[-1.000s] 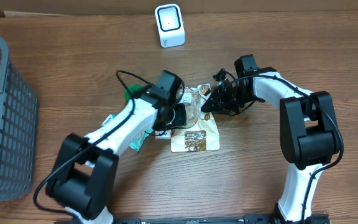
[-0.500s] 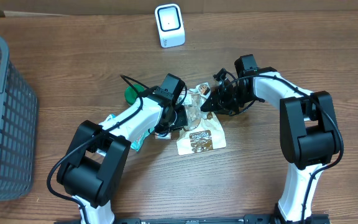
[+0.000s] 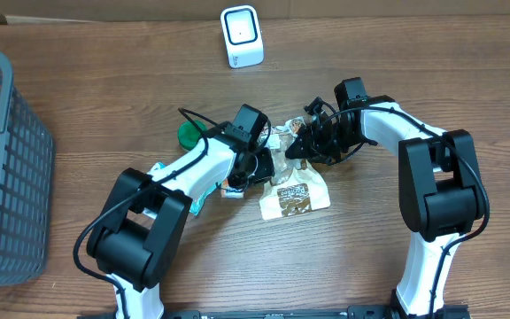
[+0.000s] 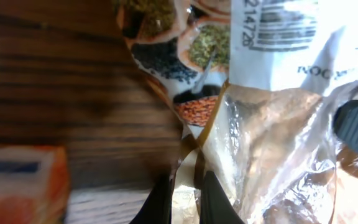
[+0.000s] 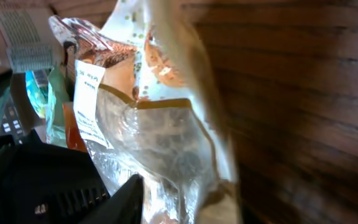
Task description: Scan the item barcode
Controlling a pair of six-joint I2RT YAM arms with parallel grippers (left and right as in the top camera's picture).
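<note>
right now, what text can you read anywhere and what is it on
"214728": on the white label stuck on the bag, left wrist view.
Other print on the label: too blurred to read.
Brand print on the bag front, overhead view: too small to read.
On the scanner: nothing readable.

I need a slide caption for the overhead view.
The left gripper pinches the bag, the right gripper beside it, the scanner beyond.

A wooden table (image 3: 78, 53) is seen, on which a grey basket (image 3: 7, 168), a white scanner (image 3: 241, 36), a green object (image 3: 188, 134) and a snack bag (image 3: 295, 196) are laid.
</note>
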